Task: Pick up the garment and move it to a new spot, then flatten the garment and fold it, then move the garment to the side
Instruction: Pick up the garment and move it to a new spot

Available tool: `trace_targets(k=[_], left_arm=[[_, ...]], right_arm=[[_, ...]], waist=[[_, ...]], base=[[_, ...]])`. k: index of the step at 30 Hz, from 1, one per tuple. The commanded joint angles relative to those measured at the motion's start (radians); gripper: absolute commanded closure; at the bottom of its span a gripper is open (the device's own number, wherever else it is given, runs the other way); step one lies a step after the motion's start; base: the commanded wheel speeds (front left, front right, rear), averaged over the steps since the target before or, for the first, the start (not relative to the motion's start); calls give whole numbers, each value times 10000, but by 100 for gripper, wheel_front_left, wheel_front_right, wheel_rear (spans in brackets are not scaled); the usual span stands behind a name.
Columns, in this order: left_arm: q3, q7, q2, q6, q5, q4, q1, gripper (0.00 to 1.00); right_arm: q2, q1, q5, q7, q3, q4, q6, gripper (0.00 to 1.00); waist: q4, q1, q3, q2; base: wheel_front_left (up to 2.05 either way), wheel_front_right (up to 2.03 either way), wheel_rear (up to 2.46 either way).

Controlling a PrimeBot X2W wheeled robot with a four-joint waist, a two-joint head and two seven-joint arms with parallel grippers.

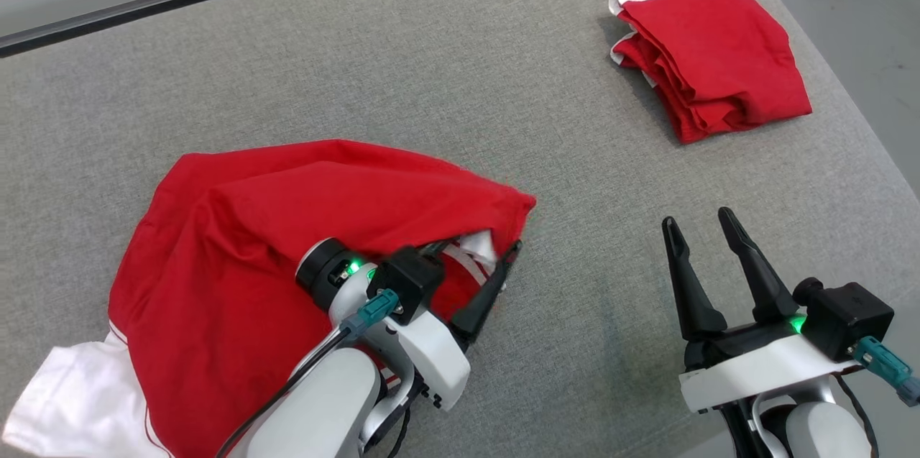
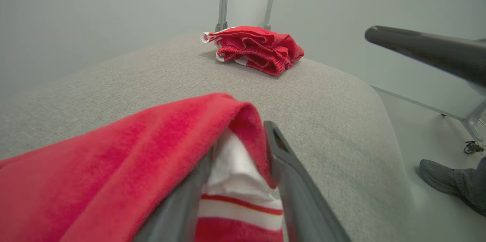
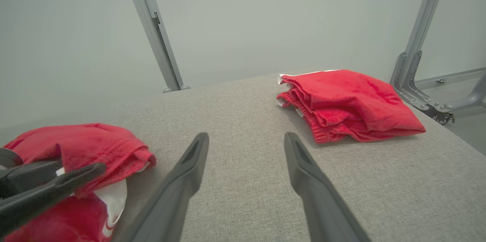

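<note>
Left gripper is sitting part-open lower left, garment draping loose over it, probably placed for flattening. Right gripper is idling wide open, empty

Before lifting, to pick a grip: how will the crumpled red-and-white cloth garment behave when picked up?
The crumpled red-and-white cloth garment probably flops: it drapes in soft folds over the left tool. Likely light, being thin fabric. Layers may slip apart; white edges show.

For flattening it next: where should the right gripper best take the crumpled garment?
Probably the raised right corner of the garment, where the fold lifts off the table over white cloth. Come from the robot's right, low, jaws straddling that edge.
</note>
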Motion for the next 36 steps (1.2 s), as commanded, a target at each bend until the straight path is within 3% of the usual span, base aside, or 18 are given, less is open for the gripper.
trace_targets(k=[1, 8, 22, 30, 36], left_arm=[[-41, -124, 111, -6, -103, 6, -91, 0], [52, -843, 413, 176, -465, -376, 479, 0], [2635, -1589, 1230, 1860, -1459, -1743, 1985, 0], [4030, -1657, 1823, 2028, -1952, -2056, 2962, 0], [4315, -1652, 2060, 2131, -2063, -2367, 3838, 0]], right_arm=[[-52, -128, -7, -86, -10, 39, 0, 0], [-344, 23, -87, 70, -81, 42, 0, 0], [-761, 591, -231, 696, -625, -534, 0, 0], [-823, 890, -362, 1035, -902, -803, 0, 0], [-871, 1198, -420, 1124, -984, -881, 0, 0]], waist=[[152, 0, -139, 0], [1001, 0, -887, 0], [2931, 0, -1905, 0], [3504, 0, -2253, 0], [3560, 0, -2590, 0]], base=[[0, 0, 0], [0, 0, 0], [0, 0, 0], [0, 0, 0], [0, 0, 0]])
